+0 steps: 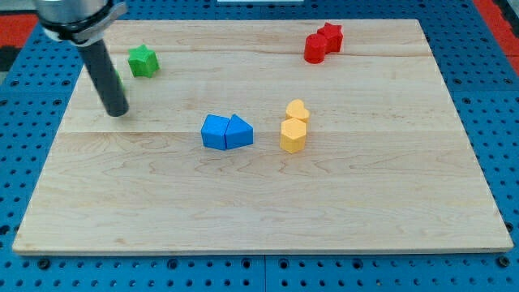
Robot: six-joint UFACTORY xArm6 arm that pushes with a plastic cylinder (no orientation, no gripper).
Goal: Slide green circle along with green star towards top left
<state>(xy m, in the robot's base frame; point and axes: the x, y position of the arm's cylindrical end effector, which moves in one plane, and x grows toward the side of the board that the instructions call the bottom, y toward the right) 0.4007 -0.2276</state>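
Note:
The green star [143, 61] lies near the board's top left. Just left of it and below, a thin sliver of a second green block [120, 81] shows at the right edge of my rod. The rod hides most of it, so I cannot make out its shape. My tip [116, 112] rests on the board at the view's left, just below that hidden green block and down-left of the star.
The wooden board [259, 211] fills the view. Two blue blocks [215, 131] [238, 132] touch near the centre. A yellow heart [298, 109] sits above a yellow hexagon [293, 135]. A red star [330, 34] and a red block [315, 49] are at top right.

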